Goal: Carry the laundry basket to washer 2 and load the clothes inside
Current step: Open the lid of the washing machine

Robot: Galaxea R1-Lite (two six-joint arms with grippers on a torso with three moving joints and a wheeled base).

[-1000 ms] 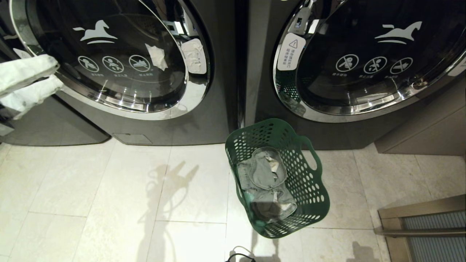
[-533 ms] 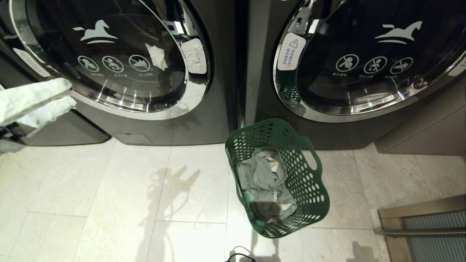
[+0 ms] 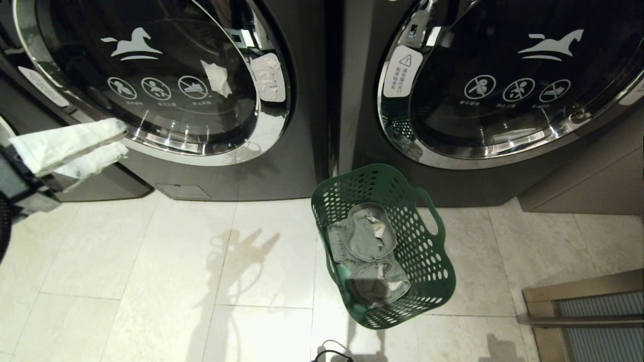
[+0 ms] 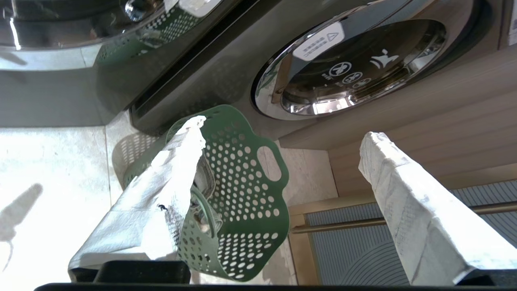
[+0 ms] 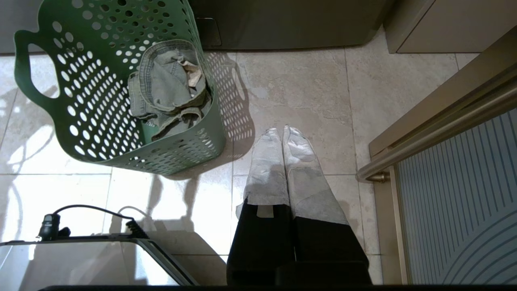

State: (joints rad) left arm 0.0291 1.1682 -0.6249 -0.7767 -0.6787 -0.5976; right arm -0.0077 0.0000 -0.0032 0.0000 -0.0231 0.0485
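Observation:
The green perforated laundry basket stands on the tiled floor between two dark front-loading washers, left and right. No number shows, so I cannot tell which is washer 2. Grey denim clothes lie crumpled inside. My left gripper, its fingers wrapped in white, hangs open and empty low before the left washer, well left of the basket. In its wrist view, the left gripper frames the basket. My right gripper is shut on nothing above the floor, beside the basket and clothes.
A metal rail with a ribbed panel lies at the lower right, and a beige cabinet base stands beside the right washer. A black cable arcs up from my own base. Part of my base shows in the right wrist view.
My left gripper has moved right and slightly down across the left washer's front, toward the basket. The basket, the clothes and the right arm have stayed still.

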